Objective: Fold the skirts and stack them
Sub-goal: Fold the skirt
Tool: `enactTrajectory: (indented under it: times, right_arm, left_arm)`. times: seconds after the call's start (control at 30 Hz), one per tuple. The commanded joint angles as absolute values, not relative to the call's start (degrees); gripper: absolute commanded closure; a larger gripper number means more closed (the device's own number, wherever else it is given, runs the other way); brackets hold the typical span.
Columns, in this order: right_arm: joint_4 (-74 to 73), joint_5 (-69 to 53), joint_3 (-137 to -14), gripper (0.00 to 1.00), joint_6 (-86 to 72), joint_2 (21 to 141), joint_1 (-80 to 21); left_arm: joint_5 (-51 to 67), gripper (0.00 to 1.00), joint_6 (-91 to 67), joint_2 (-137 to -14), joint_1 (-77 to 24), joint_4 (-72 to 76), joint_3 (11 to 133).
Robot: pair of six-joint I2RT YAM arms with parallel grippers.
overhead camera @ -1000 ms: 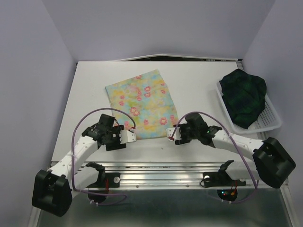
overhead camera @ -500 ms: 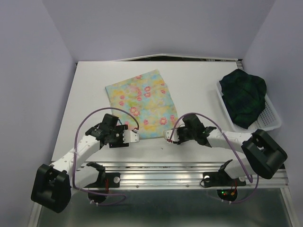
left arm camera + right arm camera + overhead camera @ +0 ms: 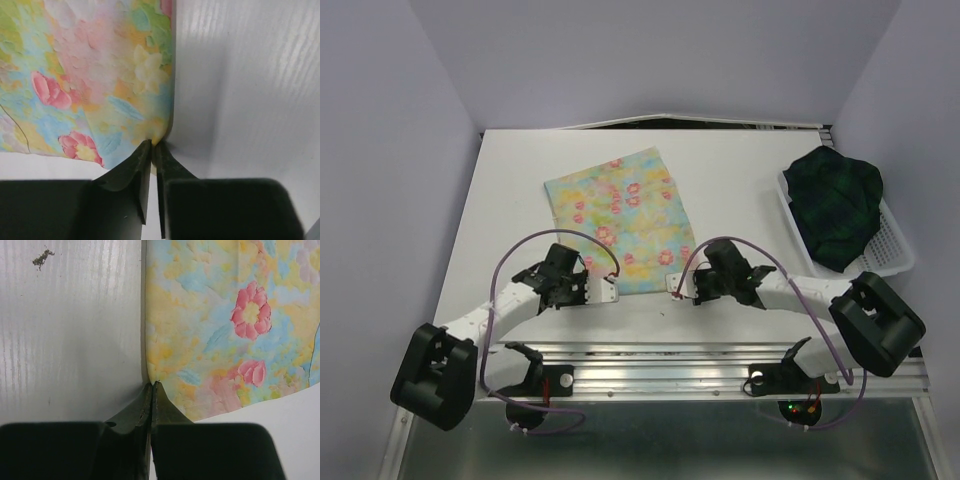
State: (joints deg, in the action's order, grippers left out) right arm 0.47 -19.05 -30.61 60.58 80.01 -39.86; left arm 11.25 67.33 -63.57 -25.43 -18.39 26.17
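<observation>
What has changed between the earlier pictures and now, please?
The left gripper slid right to the near left corner of the floral skirt and closed on it. The right gripper closed on the near right corner. The floral skirt stayed flat, and the plaid skirt stayed in the basket.

We see a white table (image 3: 510, 190) with a faint wood grain, boxed in by pale lavender walls (image 3: 650, 60) behind it and on both sides. Along the table's near edge runs a ribbed aluminium rail (image 3: 660, 362), and beyond that a dull grey surface (image 3: 650, 445). The light is soft and even.
</observation>
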Motion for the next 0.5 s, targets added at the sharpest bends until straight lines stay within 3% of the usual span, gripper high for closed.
enactTrajectory:
  times: [0.0,0.07,0.47]
  right_arm:
    - [-5.0,-19.2,-33.6,0.99,56.8,78.2,-40.4]
    - [-6.6,-18.9,-34.4,0.99,55.4,75.9,-40.4]
    - [-23.8,-19.6,-42.7,0.99,46.9,64.3,-40.4]
  left_arm:
    - [9.7,0.93,65.0,-63.6,-25.7,-16.8,25.5]
    - [10.1,1.0,65.6,-60.2,-25.7,-18.0,25.2]
    - [14.0,1.0,61.4,-46.8,-25.7,-31.5,33.4]
